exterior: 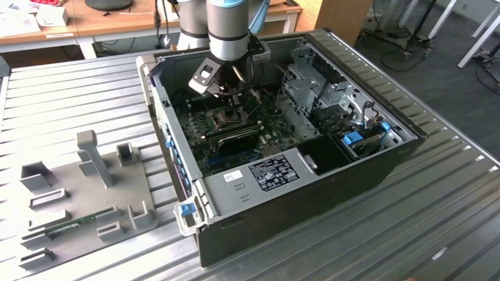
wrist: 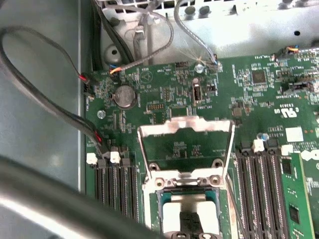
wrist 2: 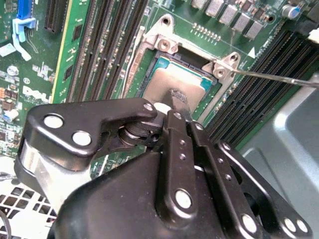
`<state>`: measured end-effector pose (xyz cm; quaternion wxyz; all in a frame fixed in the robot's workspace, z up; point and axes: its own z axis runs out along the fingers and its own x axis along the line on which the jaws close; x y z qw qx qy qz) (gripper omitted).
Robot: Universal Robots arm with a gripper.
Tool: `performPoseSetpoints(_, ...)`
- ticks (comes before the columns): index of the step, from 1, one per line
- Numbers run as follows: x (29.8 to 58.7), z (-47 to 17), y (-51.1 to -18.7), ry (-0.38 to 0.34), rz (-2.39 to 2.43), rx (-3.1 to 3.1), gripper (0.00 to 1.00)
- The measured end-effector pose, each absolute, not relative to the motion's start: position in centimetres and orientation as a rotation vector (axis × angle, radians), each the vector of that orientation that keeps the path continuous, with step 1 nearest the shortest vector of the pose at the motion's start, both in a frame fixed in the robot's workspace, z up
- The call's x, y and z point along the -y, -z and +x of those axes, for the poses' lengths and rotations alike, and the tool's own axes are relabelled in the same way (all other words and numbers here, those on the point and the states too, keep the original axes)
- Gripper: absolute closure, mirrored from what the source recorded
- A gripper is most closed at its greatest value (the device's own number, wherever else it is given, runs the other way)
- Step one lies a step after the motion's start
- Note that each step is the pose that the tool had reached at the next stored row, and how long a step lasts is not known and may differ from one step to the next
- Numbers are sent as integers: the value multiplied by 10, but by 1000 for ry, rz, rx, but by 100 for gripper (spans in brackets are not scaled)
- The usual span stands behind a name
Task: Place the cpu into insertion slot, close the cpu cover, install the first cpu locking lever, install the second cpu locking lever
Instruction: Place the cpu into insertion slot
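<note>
At the insertion slot (wrist 2: 182, 53), dull silver-grey square cpu (wrist 2: 164, 82) (cpu cover (wrist: 185, 125) open)

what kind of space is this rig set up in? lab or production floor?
Probably a robotics lab or workshop, not a production line: an open computer case sits on a ribbed metal table under the robot arm, with wooden desks behind it.
</note>
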<state>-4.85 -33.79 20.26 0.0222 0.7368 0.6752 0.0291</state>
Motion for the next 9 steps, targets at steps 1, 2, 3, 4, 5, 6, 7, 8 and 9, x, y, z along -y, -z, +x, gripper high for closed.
performPoseSetpoints(1,338,-49,-202,-90,2283,-2092,90)
performPoseSetpoints(2,338,-49,-200,-90,2282,-2092,90)
performPoseSetpoints(3,338,-49,-199,-88,2282,-2092,90)
performPoseSetpoints(4,338,-49,-198,-87,2282,-2092,90)
performPoseSetpoints(5,338,-49,-198,-87,2282,-2092,90)
performPoseSetpoints(6,338,-49,-198,-88,2282,-2092,90)
performPoseSetpoints(7,338,-49,-198,-90,2282,-2092,90)
performPoseSetpoints(8,338,-49,-197,-90,2283,-2092,90)
performPoseSetpoints(9,338,-49,-197,-90,2283,-2092,90)
